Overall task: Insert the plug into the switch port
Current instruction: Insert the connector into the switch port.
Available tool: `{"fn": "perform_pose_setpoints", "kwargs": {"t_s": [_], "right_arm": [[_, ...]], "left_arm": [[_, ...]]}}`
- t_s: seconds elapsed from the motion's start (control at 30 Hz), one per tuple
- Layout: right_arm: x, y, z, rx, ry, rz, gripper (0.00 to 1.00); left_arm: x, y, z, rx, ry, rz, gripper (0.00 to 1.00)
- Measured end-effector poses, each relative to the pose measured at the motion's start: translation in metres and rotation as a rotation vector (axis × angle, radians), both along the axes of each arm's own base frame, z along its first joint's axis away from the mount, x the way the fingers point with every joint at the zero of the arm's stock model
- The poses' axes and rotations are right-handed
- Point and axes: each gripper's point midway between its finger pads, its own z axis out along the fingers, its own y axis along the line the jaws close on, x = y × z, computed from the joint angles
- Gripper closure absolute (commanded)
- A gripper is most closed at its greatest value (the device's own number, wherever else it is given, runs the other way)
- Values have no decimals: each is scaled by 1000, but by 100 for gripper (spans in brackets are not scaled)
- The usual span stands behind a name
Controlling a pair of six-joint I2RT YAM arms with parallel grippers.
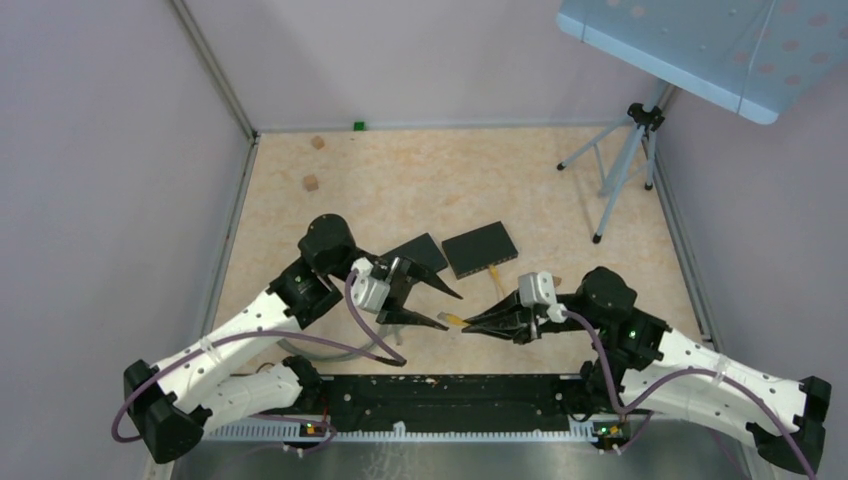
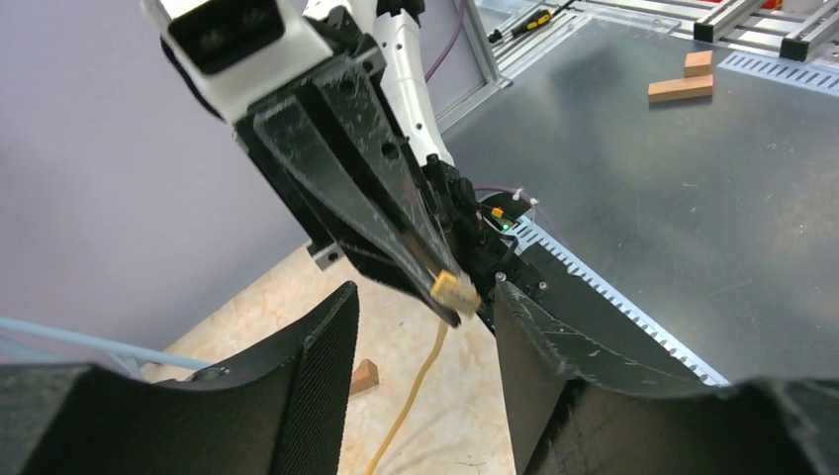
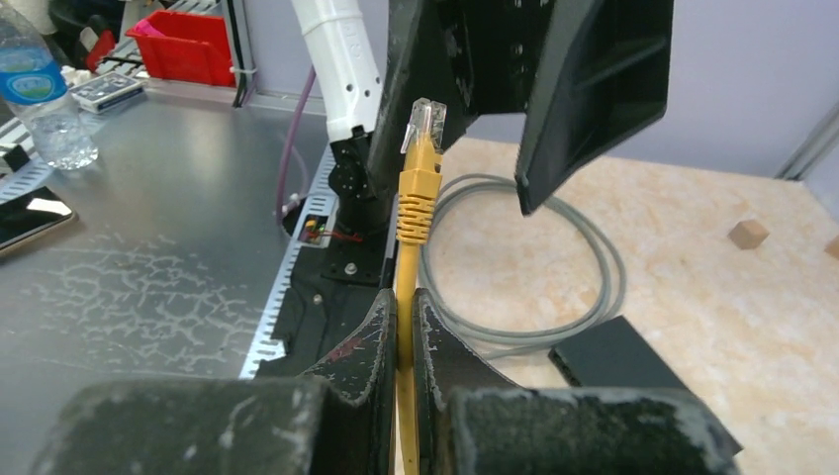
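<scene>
Handover in mid-air: the right end effector [image 1: 470, 322] is clamped on the yellow cable [image 3: 406, 257] just behind the plug [image 3: 423, 124], which is held above the surface [image 1: 400, 180] between the two arms. The left end effector [image 2: 423, 292] has its jaws apart on either side of the plug's tip. The plug's long axis points left, toward the left arm, not at the switch [image 1: 480, 248] beyond. A skewed pinch could crush its latch or twist it off line.

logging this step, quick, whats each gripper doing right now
left gripper: open, jaws either side of the plug, not gripping it.
right gripper: shut on the yellow cable just behind the plug.
</scene>
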Motion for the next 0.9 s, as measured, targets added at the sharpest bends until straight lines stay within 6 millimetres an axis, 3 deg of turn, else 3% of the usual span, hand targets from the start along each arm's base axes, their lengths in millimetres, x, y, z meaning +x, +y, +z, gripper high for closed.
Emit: {"fn": "perform_pose_setpoints", "kwargs": {"t_s": [0.17, 0.5, 0.73, 0.87, 0.9], "right_arm": [[0, 5, -8, -31, 61, 13, 100], [-2, 4, 2, -3, 110, 26, 100], [-5, 5, 2, -5, 132, 41, 100], [-5, 6, 2, -7, 142, 45, 100], [-5, 6, 1, -8, 144, 44, 99]], "left_arm": [[-9, 2, 4, -13, -22, -44, 51], [-17, 7, 0, 8, -20, -73, 65], [-16, 7, 1, 5, -32, -71, 81], [-16, 7, 1, 6, -33, -73, 100], [-17, 7, 1, 8, -31, -73, 100]]}}
